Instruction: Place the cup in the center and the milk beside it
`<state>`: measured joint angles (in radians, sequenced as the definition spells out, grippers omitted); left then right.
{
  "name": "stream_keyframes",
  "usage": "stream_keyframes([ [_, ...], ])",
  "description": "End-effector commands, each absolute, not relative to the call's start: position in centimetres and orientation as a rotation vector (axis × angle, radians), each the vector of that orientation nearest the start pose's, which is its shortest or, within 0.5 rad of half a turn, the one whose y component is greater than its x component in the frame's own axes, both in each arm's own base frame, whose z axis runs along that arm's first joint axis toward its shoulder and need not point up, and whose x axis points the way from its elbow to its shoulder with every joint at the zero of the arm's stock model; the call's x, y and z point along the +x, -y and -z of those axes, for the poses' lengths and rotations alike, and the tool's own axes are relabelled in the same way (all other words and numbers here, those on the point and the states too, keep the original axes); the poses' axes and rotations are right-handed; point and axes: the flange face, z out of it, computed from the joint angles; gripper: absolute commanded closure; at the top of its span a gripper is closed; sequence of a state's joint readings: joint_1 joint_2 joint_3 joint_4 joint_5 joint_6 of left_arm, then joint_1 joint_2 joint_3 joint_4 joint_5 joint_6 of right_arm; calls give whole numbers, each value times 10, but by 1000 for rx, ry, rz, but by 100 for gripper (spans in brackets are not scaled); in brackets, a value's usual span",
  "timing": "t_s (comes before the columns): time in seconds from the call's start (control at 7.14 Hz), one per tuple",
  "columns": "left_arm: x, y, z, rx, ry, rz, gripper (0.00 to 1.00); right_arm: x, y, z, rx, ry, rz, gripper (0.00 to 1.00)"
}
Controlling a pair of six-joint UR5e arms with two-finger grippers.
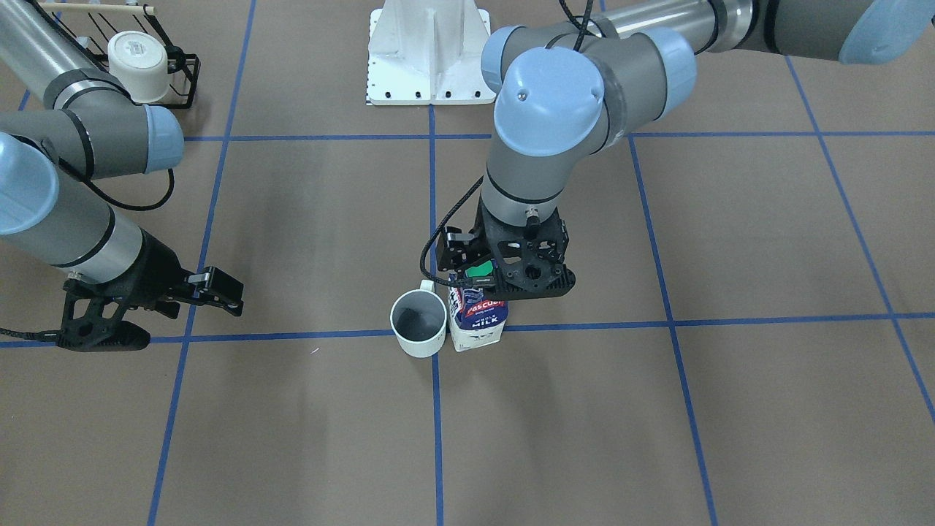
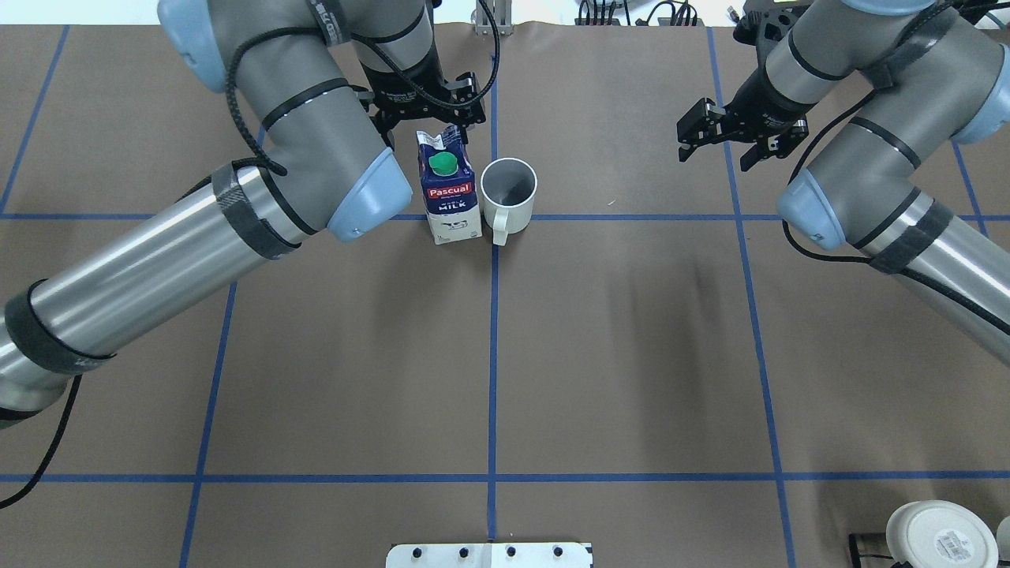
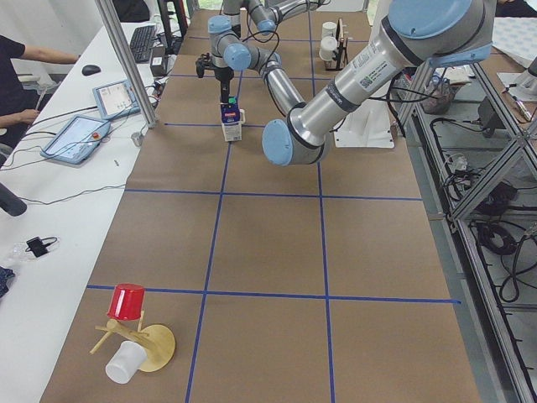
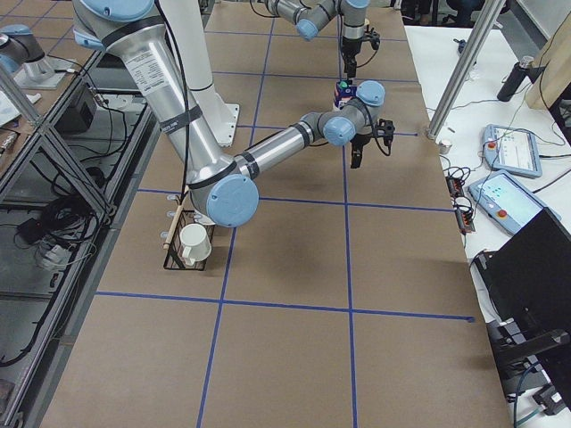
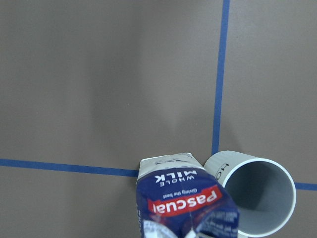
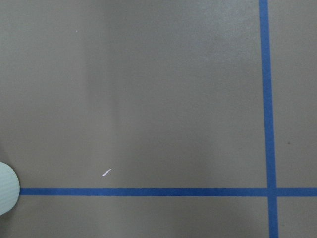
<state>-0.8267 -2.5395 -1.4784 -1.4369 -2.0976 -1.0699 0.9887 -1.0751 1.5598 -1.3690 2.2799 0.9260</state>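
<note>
The white cup (image 2: 509,193) stands on the center crossing (image 2: 495,229) of the blue tape lines, its handle toward the robot. The blue and white milk carton (image 2: 450,197) with its green cap stands upright right beside the cup, on the robot's left of it. Both also show in the front view, cup (image 1: 418,323) and carton (image 1: 478,321). My left gripper (image 2: 432,126) is directly over the carton and is open, not gripping it. My right gripper (image 2: 716,158) is open and empty, off to the right of the cup, above bare table.
A black wire rack with a cream mug (image 1: 139,66) stands at the robot's near right corner. The white robot base plate (image 1: 429,51) is at the table's near edge. A wooden stand with a red cup (image 3: 127,302) and a white cup lies at the far left end.
</note>
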Motion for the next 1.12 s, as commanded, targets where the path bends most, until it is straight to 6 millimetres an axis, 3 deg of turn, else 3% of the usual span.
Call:
stream_keyframes([
  [0.0, 338, 598, -85, 122, -877, 134, 2, -291, 580, -381, 94, 931, -86, 0],
  [0.14, 288, 556, -142, 149, -891, 109, 2, -286, 578, -383, 146, 931, -88, 0],
  [0.28, 237, 544, -197, 148, -864, 178, 2, -283, 579, -394, 144, 908, -103, 0],
  [0.42, 192, 552, -239, 144, -830, 251, 2, -257, 584, -420, 163, 863, -147, 0],
  [0.56, 156, 553, -282, 143, -797, 284, 2, -230, 592, -428, 163, 851, -177, 0],
  [0.7, 120, 552, -341, 168, -728, 194, 2, -190, 603, -439, 146, 834, -232, 0],
  [0.84, 62, 570, -391, 224, -653, 8, 2, -164, 607, -453, 136, 782, -171, 0],
  [0.98, 16, 587, -445, 188, -643, -54, 2, -134, 607, -472, 134, 742, -117, 0],
])
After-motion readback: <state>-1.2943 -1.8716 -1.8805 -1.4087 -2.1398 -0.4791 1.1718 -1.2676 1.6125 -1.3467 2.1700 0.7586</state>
